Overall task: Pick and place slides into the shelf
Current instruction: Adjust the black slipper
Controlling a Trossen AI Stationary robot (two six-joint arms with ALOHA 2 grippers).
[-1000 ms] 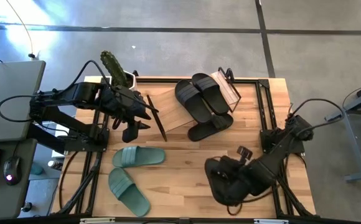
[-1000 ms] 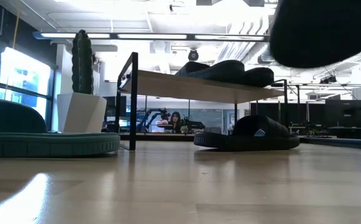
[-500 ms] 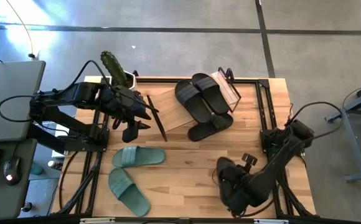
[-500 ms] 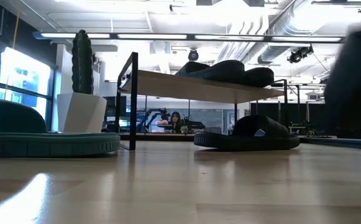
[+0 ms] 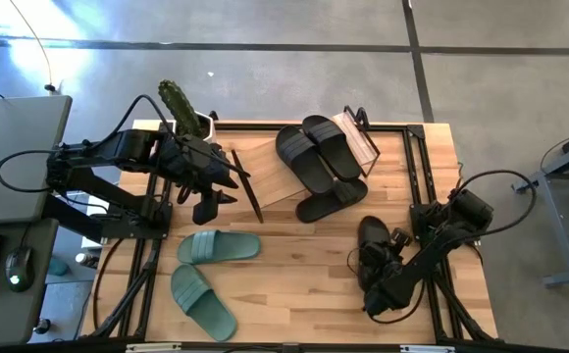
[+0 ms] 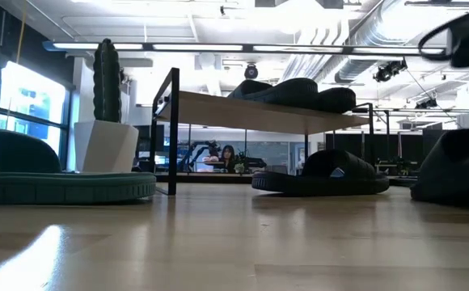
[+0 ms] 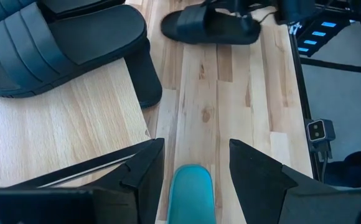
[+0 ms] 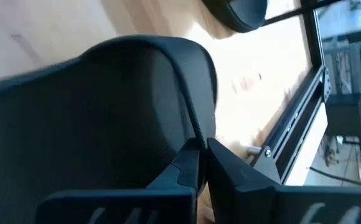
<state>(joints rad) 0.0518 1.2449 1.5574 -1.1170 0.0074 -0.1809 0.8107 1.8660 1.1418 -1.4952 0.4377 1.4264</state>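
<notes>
Wooden surface [image 5: 294, 265], office room behind. Shelf [image 5: 304, 167] at far middle, two black slides [image 5: 314, 152] on top board, third black slide [image 5: 332, 201] on surface beneath. Right hand [image 5: 375, 270] low at near right, clamped on strap of fourth black slide [image 8: 106, 106]. Green slides [image 5: 206, 279] near left. Left hand [image 7: 196, 165] open beside shelf, above green toe.

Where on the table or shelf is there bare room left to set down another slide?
The shelf top has bare board on its left half, beside the two black slides. The table is bare between the green slides and the right gripper, shut on a black slide. Around the shelf's right end is crowded.
</notes>
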